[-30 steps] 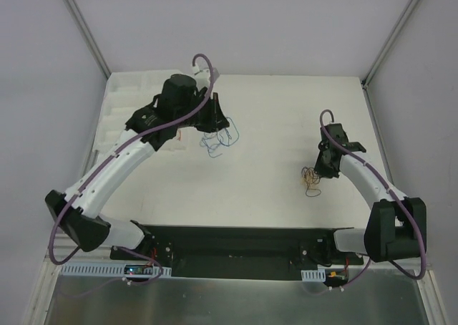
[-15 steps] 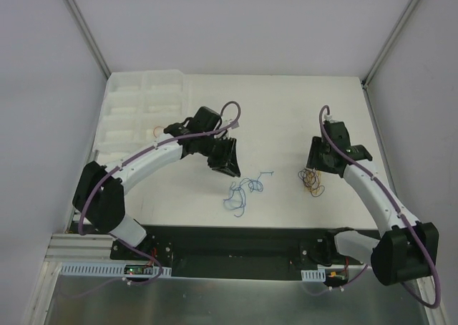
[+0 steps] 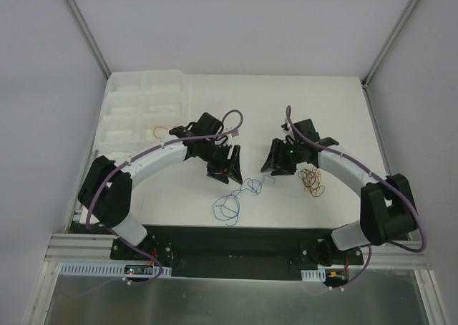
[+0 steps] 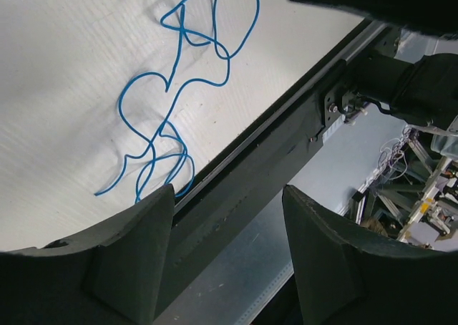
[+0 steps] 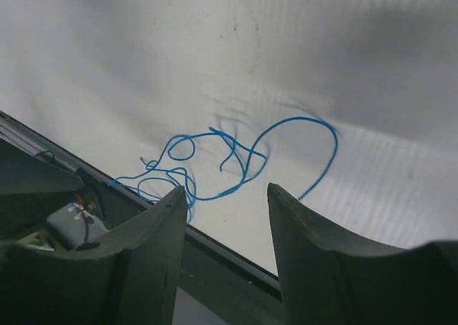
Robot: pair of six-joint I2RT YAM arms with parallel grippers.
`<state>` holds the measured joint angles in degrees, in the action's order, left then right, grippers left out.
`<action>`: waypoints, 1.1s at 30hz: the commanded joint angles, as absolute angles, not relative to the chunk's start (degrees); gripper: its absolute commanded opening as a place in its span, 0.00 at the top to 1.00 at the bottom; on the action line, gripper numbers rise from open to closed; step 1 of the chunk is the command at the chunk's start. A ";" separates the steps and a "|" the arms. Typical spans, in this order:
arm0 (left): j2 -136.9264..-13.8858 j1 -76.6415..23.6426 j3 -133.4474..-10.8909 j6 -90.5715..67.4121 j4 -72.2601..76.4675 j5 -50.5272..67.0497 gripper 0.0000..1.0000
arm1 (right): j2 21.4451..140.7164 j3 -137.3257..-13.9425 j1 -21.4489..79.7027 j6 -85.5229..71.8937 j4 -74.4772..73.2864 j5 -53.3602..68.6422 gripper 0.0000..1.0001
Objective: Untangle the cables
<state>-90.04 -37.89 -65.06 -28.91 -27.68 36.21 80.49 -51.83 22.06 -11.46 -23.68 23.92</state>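
Observation:
A loose blue cable (image 3: 252,186) lies on the white table near the front middle, in tangled loops. It also shows in the left wrist view as the blue cable (image 4: 179,89) and in the right wrist view as the blue cable (image 5: 229,160). An orange and yellow bundle (image 3: 311,180) lies to its right. A red cable (image 3: 161,132) rests at the foam tray's edge. My left gripper (image 3: 226,166) (image 4: 227,196) hangs open just back-left of the blue cable and holds nothing. My right gripper (image 3: 276,162) (image 5: 227,189) is open too, between the blue cable and the orange bundle.
A white foam tray (image 3: 143,99) with compartments takes up the back left corner. The black base rail (image 3: 236,239) runs along the table's front edge, close to the blue cable. Grey walls enclose the table on three sides.
Both grippers went from shut to open. The left arm carried the blue cable from the back to the front middle and let it go. The right arm released the orange bundle and swung left.

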 commanded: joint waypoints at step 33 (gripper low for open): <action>-90.12 -38.76 -78.49 -19.08 -33.40 3.46 1.00 | 67.87 -50.00 27.25 -24.88 -43.04 -13.77 1.00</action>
<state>-106.63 -38.65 -77.60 -22.83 -31.42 21.28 75.24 -45.36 27.73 -28.23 -28.36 4.75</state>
